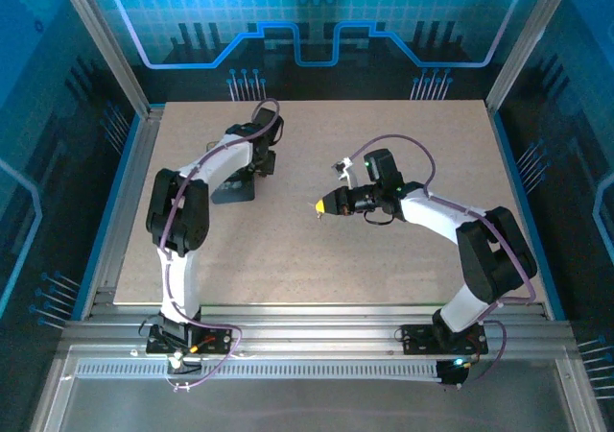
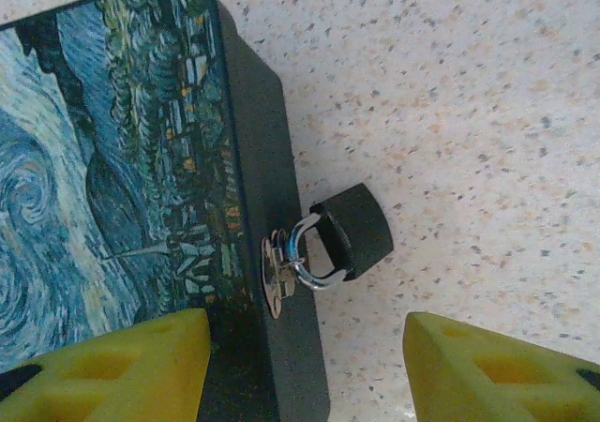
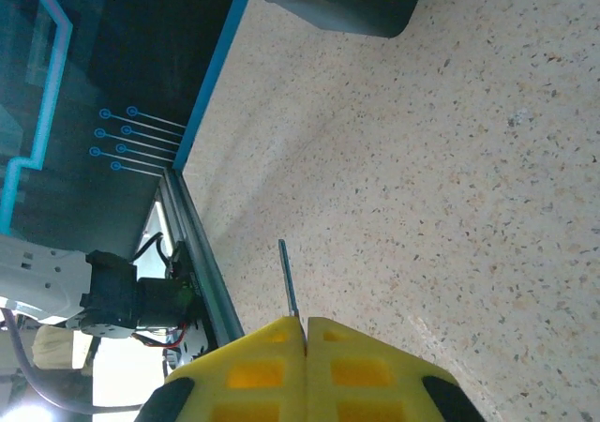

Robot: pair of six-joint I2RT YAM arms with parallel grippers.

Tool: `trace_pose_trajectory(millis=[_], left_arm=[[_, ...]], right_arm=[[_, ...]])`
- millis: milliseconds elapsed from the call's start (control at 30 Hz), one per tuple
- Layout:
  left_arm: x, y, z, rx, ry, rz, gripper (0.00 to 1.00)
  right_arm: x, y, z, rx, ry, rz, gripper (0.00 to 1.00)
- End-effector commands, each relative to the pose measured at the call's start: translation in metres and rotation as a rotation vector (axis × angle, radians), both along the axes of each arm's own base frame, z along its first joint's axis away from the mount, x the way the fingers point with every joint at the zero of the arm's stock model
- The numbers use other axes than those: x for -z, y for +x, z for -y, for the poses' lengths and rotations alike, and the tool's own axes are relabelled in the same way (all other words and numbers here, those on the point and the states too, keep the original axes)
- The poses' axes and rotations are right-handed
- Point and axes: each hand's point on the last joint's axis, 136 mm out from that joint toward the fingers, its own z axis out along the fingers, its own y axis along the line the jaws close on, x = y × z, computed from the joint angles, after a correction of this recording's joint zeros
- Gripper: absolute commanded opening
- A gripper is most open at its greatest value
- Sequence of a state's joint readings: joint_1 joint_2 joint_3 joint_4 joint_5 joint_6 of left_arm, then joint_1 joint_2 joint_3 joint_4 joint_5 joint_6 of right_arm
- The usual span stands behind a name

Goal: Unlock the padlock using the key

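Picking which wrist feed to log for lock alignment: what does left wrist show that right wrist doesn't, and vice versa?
Left wrist adds: the padlock, its shackle hooked through the clasp on the side of the painted tin, with the left gripper open, its fingers astride that edge. Right wrist adds: the key pinched in the shut right gripper, blade sticking out ahead, plus the metal edge rail and the blue wall. Both: the speckled table and part of the tin.
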State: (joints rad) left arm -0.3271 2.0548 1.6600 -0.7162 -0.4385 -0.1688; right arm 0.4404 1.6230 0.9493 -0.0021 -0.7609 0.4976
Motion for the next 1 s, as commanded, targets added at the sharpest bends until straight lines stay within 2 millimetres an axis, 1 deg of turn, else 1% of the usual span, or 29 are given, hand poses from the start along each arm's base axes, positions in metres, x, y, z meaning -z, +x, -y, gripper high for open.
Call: trace_pose_trajectory(millis=[0,133,233,333,467,700,833,900,967], left_arm=[[-0.008,-0.005,-0.019,0.004,0.15,-0.002,0.57],[0.001,-0.024,-0.034,0.015,0.219,-0.028,0.57],[0.006,-0.038,-0.041,0.028,0.245,-0.057,0.57],[0.007,-0.051,-0.047,0.03,0.259,-0.077,0.57],[0.001,-0.071,-0.059,0.021,0.266,-0.083,0.56],[0.002,-0.108,-0.096,-0.057,0.242,-0.116,0.54],[-0.006,-0.119,-0.11,-0.113,0.22,-0.108,0.55],[-0.006,-0.122,-0.119,-0.16,0.195,-0.109,0.55],[-0.002,-0.124,-0.121,-0.207,0.115,-0.116,0.55]], right_arm=[[-0.003,-0.005,-0.004,-0.022,-0.008,0.017,0.0],[0.0,-0.003,-0.007,-0.023,-0.003,0.004,0.0],[0.0,0.0,-0.01,-0.027,0.006,-0.003,0.0],[-0.002,0.002,-0.013,-0.031,0.012,-0.004,0.0],[-0.002,0.0,-0.013,-0.034,0.008,-0.001,0.0],[0.002,-0.004,-0.013,-0.036,0.007,-0.011,0.0],[0.001,-0.004,-0.013,-0.038,0.01,-0.009,0.0],[0.0,-0.004,-0.014,-0.039,0.014,-0.006,0.0],[0.001,-0.004,-0.014,-0.04,0.015,-0.007,0.0]])
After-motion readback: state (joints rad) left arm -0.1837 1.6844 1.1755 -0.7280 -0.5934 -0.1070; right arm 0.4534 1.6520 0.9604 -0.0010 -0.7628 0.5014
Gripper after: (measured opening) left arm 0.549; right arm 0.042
